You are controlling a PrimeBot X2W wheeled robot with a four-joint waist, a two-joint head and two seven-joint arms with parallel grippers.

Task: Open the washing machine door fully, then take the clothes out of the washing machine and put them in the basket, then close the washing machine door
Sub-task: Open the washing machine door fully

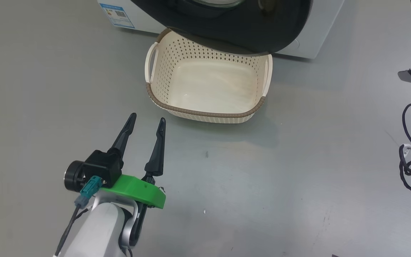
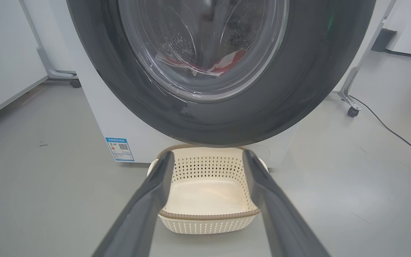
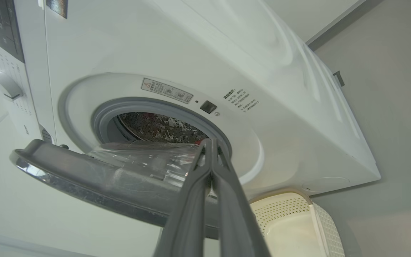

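Note:
The washing machine door stands partly open, its black rim and glass bowl facing my left wrist view. Red clothes with white trim lie in the drum, seen through the glass. The white washing machine shows its grey-rimmed porthole. My right gripper is shut with nothing seen between its fingers, tips level with the door's glass bowl at the porthole's lower edge. The cream basket sits empty on the floor under the door. My left gripper hangs open just short of the basket's near rim.
A blue sticker marks the washer's lower left front. A wheeled stand leg and a floor cable lie right of the machine. My right arm with loose cables runs along the head view's right edge. Grey floor surrounds the basket.

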